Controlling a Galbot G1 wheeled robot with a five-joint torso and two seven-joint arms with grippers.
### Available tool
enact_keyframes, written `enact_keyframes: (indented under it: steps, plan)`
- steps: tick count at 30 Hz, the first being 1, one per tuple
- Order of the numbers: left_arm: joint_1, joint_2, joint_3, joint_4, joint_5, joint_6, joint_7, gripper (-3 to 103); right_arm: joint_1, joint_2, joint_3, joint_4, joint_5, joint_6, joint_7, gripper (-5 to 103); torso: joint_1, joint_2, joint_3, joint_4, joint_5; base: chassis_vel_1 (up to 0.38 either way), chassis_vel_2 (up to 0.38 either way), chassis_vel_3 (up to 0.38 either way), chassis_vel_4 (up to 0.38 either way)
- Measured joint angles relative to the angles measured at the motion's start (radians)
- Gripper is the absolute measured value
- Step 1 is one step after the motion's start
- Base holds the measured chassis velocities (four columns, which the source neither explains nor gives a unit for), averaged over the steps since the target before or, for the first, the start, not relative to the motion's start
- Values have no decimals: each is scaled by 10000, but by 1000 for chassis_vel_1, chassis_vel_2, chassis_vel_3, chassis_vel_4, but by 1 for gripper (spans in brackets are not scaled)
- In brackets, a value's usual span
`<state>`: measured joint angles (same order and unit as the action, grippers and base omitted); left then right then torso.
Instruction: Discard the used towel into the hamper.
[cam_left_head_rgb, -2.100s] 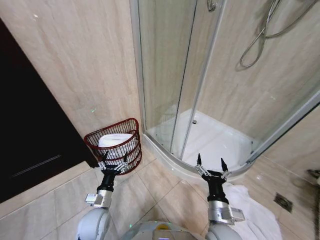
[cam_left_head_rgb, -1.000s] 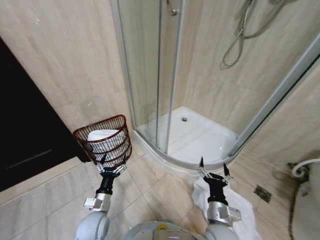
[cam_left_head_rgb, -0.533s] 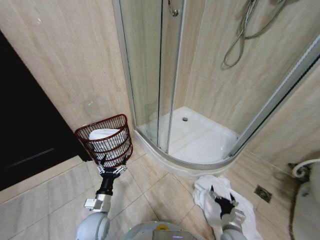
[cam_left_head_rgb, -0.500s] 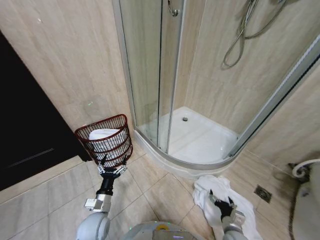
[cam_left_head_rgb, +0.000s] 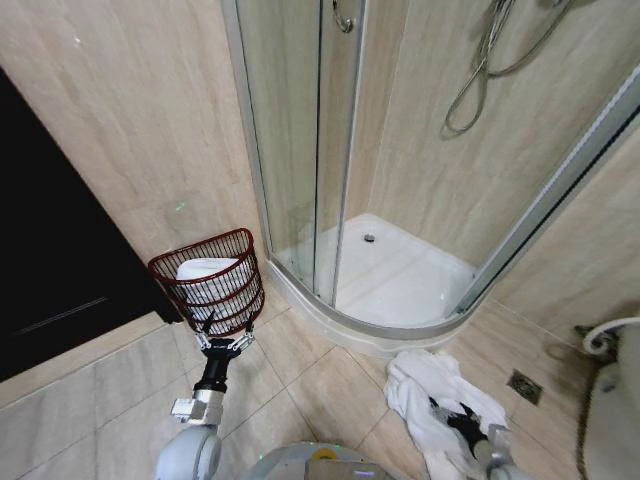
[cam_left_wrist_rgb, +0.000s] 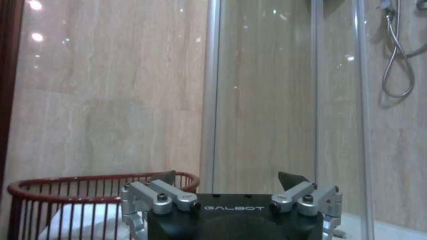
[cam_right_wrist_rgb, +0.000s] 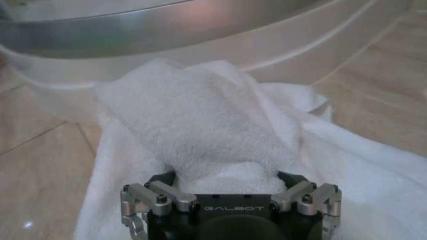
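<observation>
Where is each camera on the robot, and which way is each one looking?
Head view: up on the robot's head, looking down at the bathroom floor; both arms show, with the left gripper by the hamper and the right gripper down on the towel.
Left wrist view: on the left arm, facing the wall and shower glass; its open gripper shows, with the hamper rim behind it.
Right wrist view: on the right arm, close over the towel; its fingers straddle a fold.
Shared: head and right wrist views both see the towel; head and left wrist views, the hamper.
</observation>
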<state>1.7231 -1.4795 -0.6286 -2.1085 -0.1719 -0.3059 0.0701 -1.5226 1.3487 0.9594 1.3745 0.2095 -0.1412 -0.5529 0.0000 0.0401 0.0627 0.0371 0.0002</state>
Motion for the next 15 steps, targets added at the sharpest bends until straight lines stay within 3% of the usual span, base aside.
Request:
enact_keyframes:
  steps: [3,8,9,15]
  plan:
    - [-100,1,29,-55,33,136,10,100,49,-55,24,-172,-68,173,-334,100,0,1,0,-1,-2,0,0,0,0]
    - [-116,-41,94,-54,95,177,13,100,45,-31,-42,-194,88,406,-238,98,0,1,0,-1,-2,0,0,0,0]
    - [-114,-71,125,-48,122,181,15,100,40,-15,-100,-177,150,440,-62,91,0,2,1,-1,-2,0,0,0,0]
    - [-99,-137,147,-48,216,203,14,100,186,4,-263,-287,251,586,481,76,0,2,1,0,-2,0,0,0,0]
